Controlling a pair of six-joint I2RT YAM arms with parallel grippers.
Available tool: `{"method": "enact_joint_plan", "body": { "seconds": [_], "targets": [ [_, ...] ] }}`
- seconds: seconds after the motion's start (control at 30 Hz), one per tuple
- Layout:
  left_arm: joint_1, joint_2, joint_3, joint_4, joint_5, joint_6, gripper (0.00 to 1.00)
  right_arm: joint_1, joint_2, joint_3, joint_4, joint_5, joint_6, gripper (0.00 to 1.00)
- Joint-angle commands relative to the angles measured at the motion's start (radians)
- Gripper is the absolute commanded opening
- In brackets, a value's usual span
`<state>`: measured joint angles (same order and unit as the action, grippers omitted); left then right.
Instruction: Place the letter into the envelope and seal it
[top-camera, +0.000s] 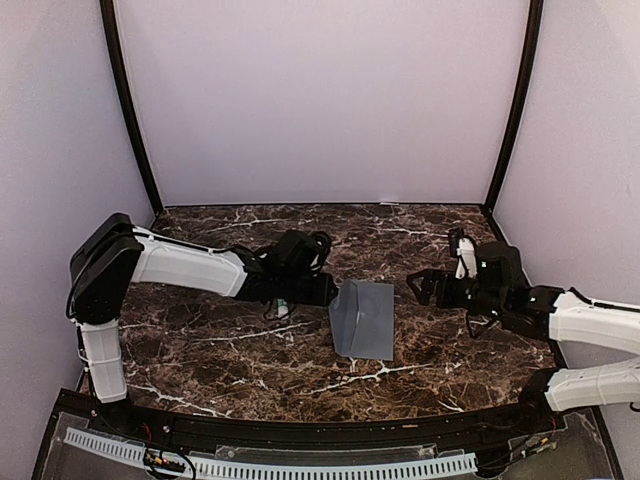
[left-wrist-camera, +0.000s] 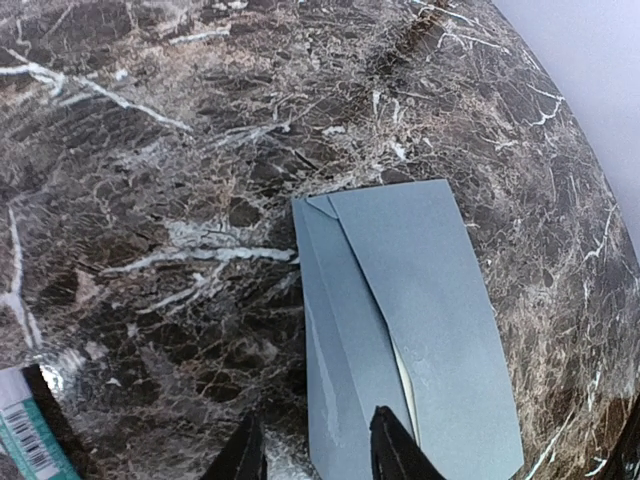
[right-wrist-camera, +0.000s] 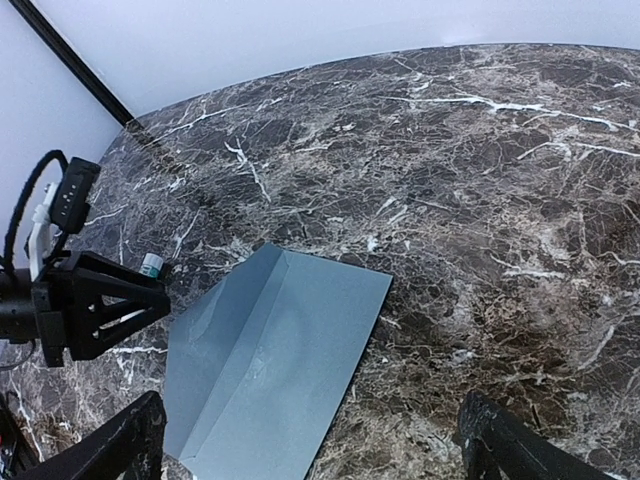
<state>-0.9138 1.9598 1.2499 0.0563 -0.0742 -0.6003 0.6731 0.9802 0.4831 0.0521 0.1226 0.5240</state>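
**Seal step: flap is over, needs pressing down**

We see the marble table (top-camera: 200, 350) with the envelope (top-camera: 365, 320) lying mid-table between both arms. Its flap is folded over but looks slightly tented, not flat. The right gripper (right-wrist-camera: 312, 430) hovers near the envelope's right side, jaws wide, holding nothing. The left gripper (left-wrist-camera: 318, 438) sits at the envelope's left end, with its fingers parted either side of the near corner and not pinching it.

The letter (left-wrist-camera: 405, 385) is inside, with only a cream sliver showing under the flap edge.

Our judgement is to pin the body with one arm, then run the other along the flap seam from point to corners, pressing down without dragging the envelope.

For writing, there is a barcode sticker (left-wrist-camera: 25, 435) by the left fingers, too small to read. The envelope bears none.
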Motion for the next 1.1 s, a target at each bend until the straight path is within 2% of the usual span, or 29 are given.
{"method": "enact_joint_plan", "body": {
  "seconds": [0.0,0.1,0.17,0.3,0.33,0.37,0.5,0.6,0.7,0.83,1.07],
  "targets": [
    [-0.001,-0.137,0.008,-0.109,-0.072,0.076,0.39,-0.006,0.039,0.044,0.043,-0.029,-0.024,0.98],
    [-0.001,-0.211,-0.042,-0.138,-0.128,0.102,0.48,-0.007,0.087,0.061,0.039,-0.045,-0.030,0.99],
    [-0.002,-0.258,-0.087,-0.160,-0.175,0.102,0.57,-0.006,0.114,0.073,0.033,-0.050,-0.031,0.99],
    [-0.002,-0.340,-0.178,-0.192,-0.250,0.082,0.83,-0.006,0.150,0.086,0.042,-0.058,-0.031,0.99],
    [-0.001,-0.350,-0.191,-0.205,-0.278,0.074,0.93,-0.006,0.155,0.085,0.044,-0.057,-0.033,0.99],
    [-0.001,-0.369,-0.214,-0.219,-0.306,0.071,0.97,-0.006,0.160,0.086,0.046,-0.056,-0.032,0.99],
    [-0.001,-0.419,-0.267,-0.259,-0.367,0.054,0.99,-0.006,0.160,0.079,0.056,-0.047,-0.031,0.99],
    [-0.002,-0.432,-0.275,-0.310,-0.364,0.011,0.98,-0.007,0.151,0.062,0.088,-0.052,-0.016,0.99],
    [-0.002,-0.428,-0.276,-0.341,-0.279,-0.033,0.91,-0.010,0.157,0.059,0.092,-0.049,-0.007,0.99],
    [-0.003,-0.427,-0.317,-0.273,-0.164,-0.065,0.84,-0.024,0.189,0.075,0.066,-0.043,0.012,0.99],
    [-0.002,-0.329,-0.280,-0.257,-0.139,-0.080,0.73,-0.027,0.222,0.089,0.045,-0.007,0.013,0.99]
  ]
}}
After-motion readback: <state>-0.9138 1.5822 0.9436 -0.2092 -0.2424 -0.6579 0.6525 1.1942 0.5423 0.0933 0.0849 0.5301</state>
